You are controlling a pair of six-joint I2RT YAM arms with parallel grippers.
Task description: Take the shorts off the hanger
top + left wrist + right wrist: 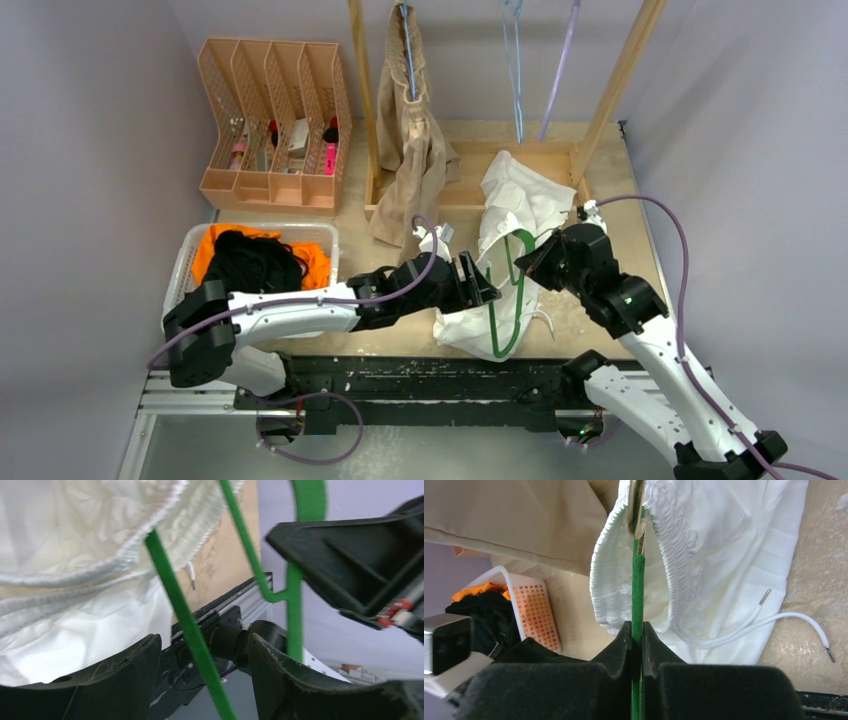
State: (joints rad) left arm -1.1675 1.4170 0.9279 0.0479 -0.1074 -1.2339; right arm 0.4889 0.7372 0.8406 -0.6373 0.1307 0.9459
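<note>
White shorts (510,200) lie crumpled on the worktop (610,190), centre-right, in front of the wooden rack (362,90), w/ a green hanger (518,290) threaded through the waistband. The elastic waist is bunched round the wire, and the metal hook end shows at the top of the R wrist view. The white drawstring (784,620) trails loose on the worktop beside the cloth.

R jaws: pinched tight on the green wire, which runs straight up btwn the pads.

L jaws: apart, fairly wide, nothing gripped. One green strand passes thru the gap btwn the two fingers (125,675) w/o touching either, and the white cloth is just beyond them. The L and R jaws are close together, facing each other over the hanger.

Beige shorts (410,160) hang from a blue hanger (408,50) on the rack, hem draping onto the worktop. Orange shorts (315,265) and black shorts (255,262) are piled in the white basket (185,255) at the L edge, black on top. A peach file organiser (270,120) stands behind the basket. Two bare hangers (514,70) are on the rack to the R.
</note>
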